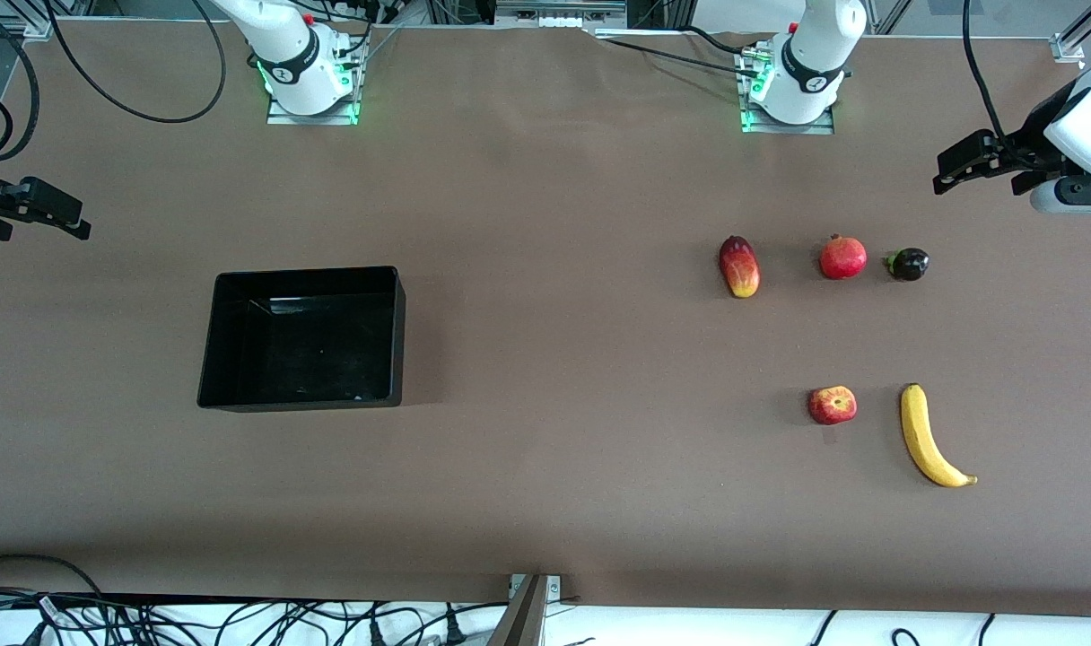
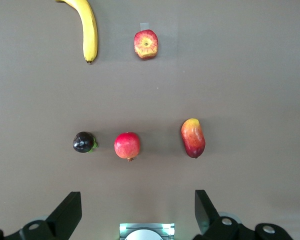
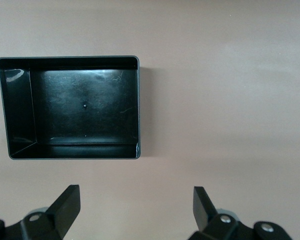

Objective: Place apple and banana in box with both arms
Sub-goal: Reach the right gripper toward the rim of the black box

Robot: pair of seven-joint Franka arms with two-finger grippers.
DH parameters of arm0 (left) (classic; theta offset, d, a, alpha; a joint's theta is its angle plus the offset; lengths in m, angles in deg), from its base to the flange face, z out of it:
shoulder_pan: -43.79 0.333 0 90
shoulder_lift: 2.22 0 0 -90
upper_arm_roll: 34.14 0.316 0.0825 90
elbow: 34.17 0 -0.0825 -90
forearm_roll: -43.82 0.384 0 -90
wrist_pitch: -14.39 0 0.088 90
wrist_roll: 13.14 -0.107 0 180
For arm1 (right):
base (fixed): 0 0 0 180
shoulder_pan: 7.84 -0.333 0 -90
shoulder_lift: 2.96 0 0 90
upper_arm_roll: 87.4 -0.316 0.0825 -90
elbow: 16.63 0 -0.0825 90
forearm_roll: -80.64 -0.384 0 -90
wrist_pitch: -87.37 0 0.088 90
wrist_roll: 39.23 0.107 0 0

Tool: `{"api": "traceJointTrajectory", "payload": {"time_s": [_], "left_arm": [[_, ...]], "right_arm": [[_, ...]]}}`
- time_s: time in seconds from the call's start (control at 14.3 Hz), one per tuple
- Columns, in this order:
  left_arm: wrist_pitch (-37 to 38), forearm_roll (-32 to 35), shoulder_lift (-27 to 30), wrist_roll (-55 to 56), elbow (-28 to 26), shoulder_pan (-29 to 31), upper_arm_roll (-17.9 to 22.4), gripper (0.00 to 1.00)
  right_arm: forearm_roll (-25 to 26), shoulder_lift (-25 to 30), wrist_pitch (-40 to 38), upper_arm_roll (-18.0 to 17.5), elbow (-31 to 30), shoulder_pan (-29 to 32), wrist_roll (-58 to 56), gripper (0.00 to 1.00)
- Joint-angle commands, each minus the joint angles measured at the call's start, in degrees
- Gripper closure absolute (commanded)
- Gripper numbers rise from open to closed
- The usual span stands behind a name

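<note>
The apple [image 1: 833,405], red with yellowish streaks, lies on the brown table toward the left arm's end. The yellow banana [image 1: 928,438] lies beside it, closer to that end. Both show in the left wrist view, the apple [image 2: 146,44] and the banana [image 2: 87,30]. The black box [image 1: 308,270] stands empty toward the right arm's end and also shows in the right wrist view [image 3: 70,58]. My left gripper [image 1: 981,179] hangs open and empty over the left arm's end of the table [image 2: 136,210]. My right gripper [image 1: 48,231] hangs open and empty over the right arm's end [image 3: 135,210].
Three other fruits lie in a row farther from the front camera than the apple: an elongated red-yellow fruit [image 1: 739,266], a smooth red round fruit [image 1: 842,257] and a small dark purple fruit [image 1: 908,264]. Both arm bases stand along the table's back edge.
</note>
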State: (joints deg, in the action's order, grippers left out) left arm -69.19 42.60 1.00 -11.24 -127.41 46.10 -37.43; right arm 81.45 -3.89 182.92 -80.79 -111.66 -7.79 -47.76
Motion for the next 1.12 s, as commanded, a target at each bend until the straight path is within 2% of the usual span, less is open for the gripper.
{"api": "traceJointTrajectory", "payload": {"time_s": [0.0, 0.28, 0.63, 0.84, 1.05], "left_arm": [[1.49, -1.42, -1.02, 0.3, 2.45, 0.15, 0.13, 0.0], [1.49, -1.42, -1.02, 0.13, 2.45, 0.24, 0.3, 0.0], [1.49, -1.42, -1.02, -0.4, 2.45, 0.24, 0.39, 0.0], [1.58, -1.33, -0.93, -0.84, 2.1, 0.15, 0.3, 0.0], [1.58, -1.33, -0.93, -0.23, 2.36, 0.15, 0.04, 0.0]], "right_arm": [[0.42, -0.47, -1.25, -0.91, 1.42, 0.66, 2.1, 0.0], [0.68, -0.56, -1.51, -0.91, 1.69, 0.66, 1.24, 0.0], [0.5, -1.61, -6.16, -0.91, 1.69, 0.13, 0.98, 0.0], [0.68, -5.72, -3.9, -0.91, 2.47, 0.13, 1.15, 0.0], [0.77, -7.23, -2.4, -0.82, 1.61, 0.22, 1.33, 0.0]]}}
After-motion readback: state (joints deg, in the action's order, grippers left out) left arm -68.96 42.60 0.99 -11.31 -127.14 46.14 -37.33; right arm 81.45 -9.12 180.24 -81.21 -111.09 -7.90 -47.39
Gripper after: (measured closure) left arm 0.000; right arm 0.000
